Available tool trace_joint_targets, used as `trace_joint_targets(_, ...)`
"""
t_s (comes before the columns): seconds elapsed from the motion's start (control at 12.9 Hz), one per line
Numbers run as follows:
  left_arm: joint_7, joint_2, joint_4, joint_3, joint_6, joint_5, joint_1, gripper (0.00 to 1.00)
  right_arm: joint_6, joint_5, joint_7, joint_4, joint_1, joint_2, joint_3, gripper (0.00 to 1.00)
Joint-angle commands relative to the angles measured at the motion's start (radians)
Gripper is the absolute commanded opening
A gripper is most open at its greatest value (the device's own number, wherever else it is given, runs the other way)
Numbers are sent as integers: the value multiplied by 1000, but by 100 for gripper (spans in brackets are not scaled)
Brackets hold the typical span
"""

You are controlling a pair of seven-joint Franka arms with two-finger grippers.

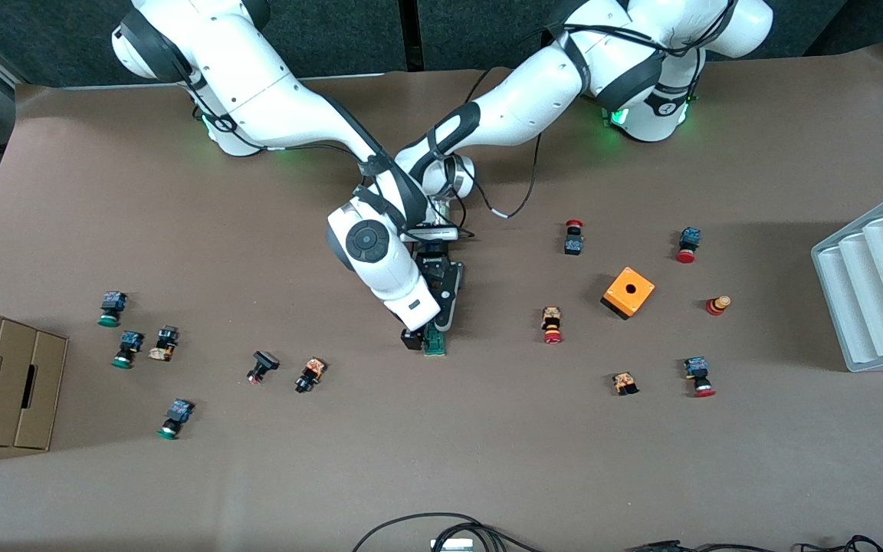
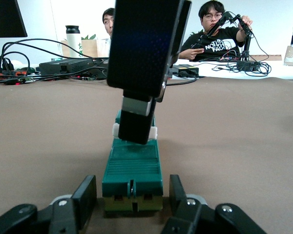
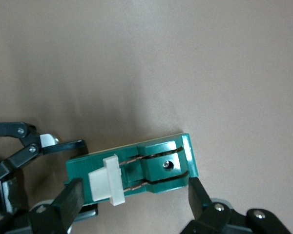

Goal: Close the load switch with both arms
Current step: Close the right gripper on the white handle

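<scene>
The load switch (image 1: 434, 345), a narrow green block with a white piece (image 3: 105, 180) on top, lies in the middle of the table. My left gripper (image 1: 437, 331) reaches in nearly level at the end of it that lies farther from the front camera. In the left wrist view the left gripper (image 2: 132, 195) is part open around that end, one finger (image 2: 85, 197) on each side. My right gripper (image 3: 134, 197) stands open over the switch. One of its fingertips (image 2: 135, 124) rests at the white piece, the other finger (image 3: 198, 194) stands by the switch's end.
An orange box (image 1: 628, 292) and several red-capped push buttons (image 1: 552, 324) lie toward the left arm's end. Green-capped buttons (image 1: 128, 349) and cardboard boxes (image 1: 4, 383) are toward the right arm's end. A white ridged tray (image 1: 874, 284) stands at the table's edge, and cables (image 1: 441, 529) lie along the edge nearest the front camera.
</scene>
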Motion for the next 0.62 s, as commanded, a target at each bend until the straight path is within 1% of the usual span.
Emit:
trace_joint_targets(0.0, -20, 32, 23, 13, -14, 8, -19, 68, 27, -12, -4, -4, 7, 2, -6, 86)
trace_joint_targets(0.39, -20, 32, 22, 11, -14, 9, -19, 68, 27, -12, -5, -4, 7, -3, -6, 82)
trace_joint_targets(0.54, -20, 32, 22, 13, -14, 8, -19, 68, 27, -12, -4, -4, 8, -4, -6, 77)
